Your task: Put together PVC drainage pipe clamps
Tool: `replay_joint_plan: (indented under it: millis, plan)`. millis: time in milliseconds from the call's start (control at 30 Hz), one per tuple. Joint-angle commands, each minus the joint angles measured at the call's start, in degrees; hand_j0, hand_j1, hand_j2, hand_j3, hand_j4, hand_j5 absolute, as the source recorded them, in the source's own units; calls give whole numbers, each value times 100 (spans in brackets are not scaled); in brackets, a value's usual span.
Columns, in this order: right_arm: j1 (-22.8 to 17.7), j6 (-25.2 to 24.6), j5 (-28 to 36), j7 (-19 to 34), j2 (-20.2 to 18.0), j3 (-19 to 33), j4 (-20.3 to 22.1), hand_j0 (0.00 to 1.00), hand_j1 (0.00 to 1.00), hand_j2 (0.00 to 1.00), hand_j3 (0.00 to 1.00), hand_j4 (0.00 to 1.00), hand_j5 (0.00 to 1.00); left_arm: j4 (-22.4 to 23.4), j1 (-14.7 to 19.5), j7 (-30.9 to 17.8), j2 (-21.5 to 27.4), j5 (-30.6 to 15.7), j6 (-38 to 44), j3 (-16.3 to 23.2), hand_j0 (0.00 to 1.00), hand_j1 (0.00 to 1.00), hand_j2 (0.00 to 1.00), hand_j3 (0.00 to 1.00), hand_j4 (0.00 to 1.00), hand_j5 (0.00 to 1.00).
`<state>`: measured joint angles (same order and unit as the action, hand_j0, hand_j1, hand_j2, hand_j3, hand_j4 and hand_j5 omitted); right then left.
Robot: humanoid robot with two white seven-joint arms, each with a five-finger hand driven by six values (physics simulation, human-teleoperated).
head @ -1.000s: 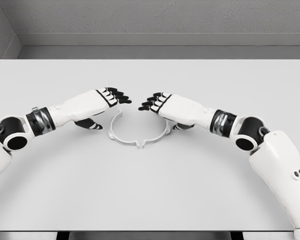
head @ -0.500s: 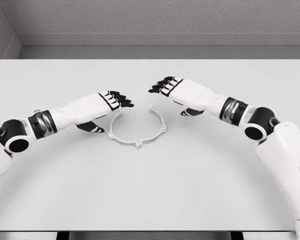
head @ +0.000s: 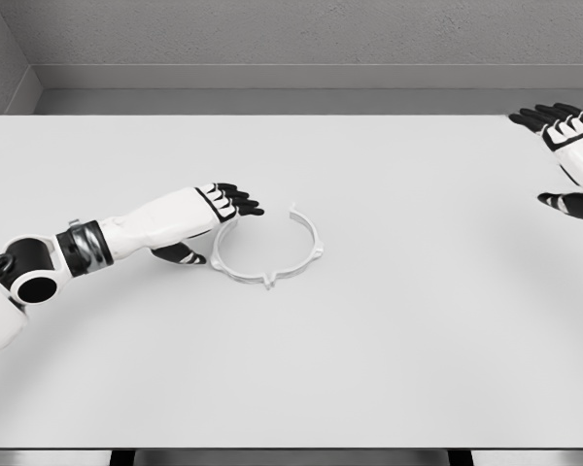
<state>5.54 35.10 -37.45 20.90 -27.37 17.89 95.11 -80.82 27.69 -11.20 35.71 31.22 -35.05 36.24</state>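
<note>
A white PVC pipe clamp (head: 269, 250) lies flat on the white table (head: 291, 340) near the middle, a ring with a gap at its far side and small tabs on its rim. My left hand (head: 219, 216) hovers at the ring's left edge, fingers stretched out and relaxed, thumb below, holding nothing. My right hand (head: 564, 146) is far off at the right edge of the view, fingers spread and empty, well apart from the clamp.
The table's far edge meets a grey wall (head: 291, 39) with a ledge. Nothing else lies on the table.
My right hand has swung away from the clamp to the far right edge. My left hand has sunk slightly and stayed beside the ring. The clamp has not moved.
</note>
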Motion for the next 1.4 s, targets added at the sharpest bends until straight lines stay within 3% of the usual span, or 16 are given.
replay_joint_plan:
  millis: [0, 300, 1367]
  plan:
    - [-9, -10, 89, -7, 21, 83, -80, 100, 100, 100, 100, 100, 100, -4, 0, 3, -11, -10, 5, -3, 100, 100, 100, 100, 100, 100]
    - [26, -10, 238, 28, 74, -427, -1, 100, 100, 100, 100, 100, 100, 58, 0, 3, -47, 25, 5, -3, 100, 100, 100, 100, 100, 100]
    - [44, -10, 229, 37, 56, -506, -10, 100, 100, 100, 100, 100, 100, 57, 53, -172, -389, 42, 5, -3, 100, 100, 100, 100, 100, 100]
